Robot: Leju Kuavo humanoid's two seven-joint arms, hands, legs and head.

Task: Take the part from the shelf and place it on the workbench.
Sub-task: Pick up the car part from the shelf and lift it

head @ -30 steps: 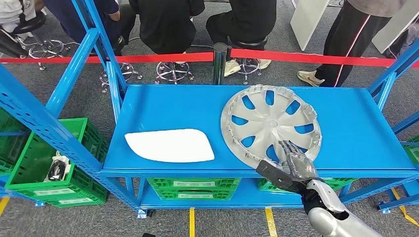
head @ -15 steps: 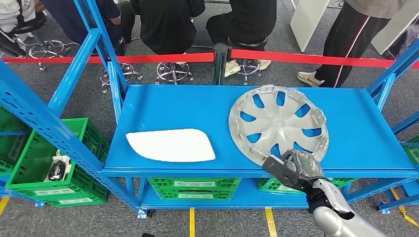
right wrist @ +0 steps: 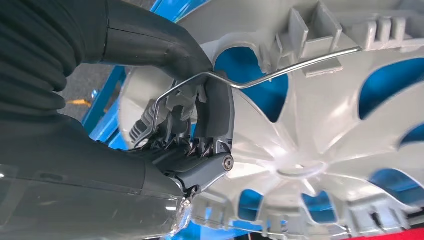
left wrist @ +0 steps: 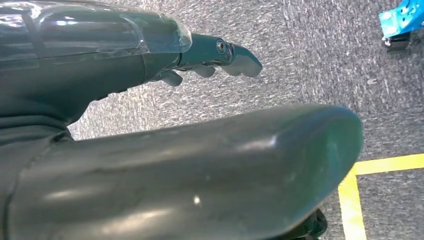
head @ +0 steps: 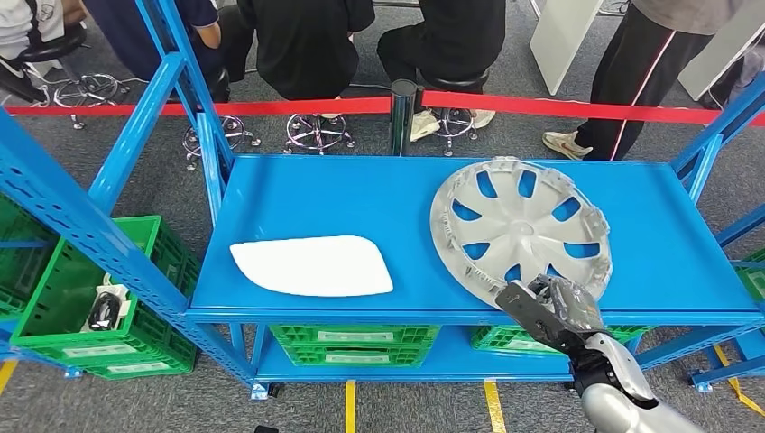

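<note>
The right wrist view shows the right hand with its fingers closed over the near rim of the hubcap, beside a wire ring. From the head view, the hubcap lies right on the shelf. The left hand hangs loosely open, holding nothing.

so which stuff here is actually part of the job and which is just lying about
Job:
- silver wheel cover, near rim gripped by the right hand
- blue shelf it lies on

Lying about:
- flat white part on the shelf
- green crates
- red barrier tape
</note>
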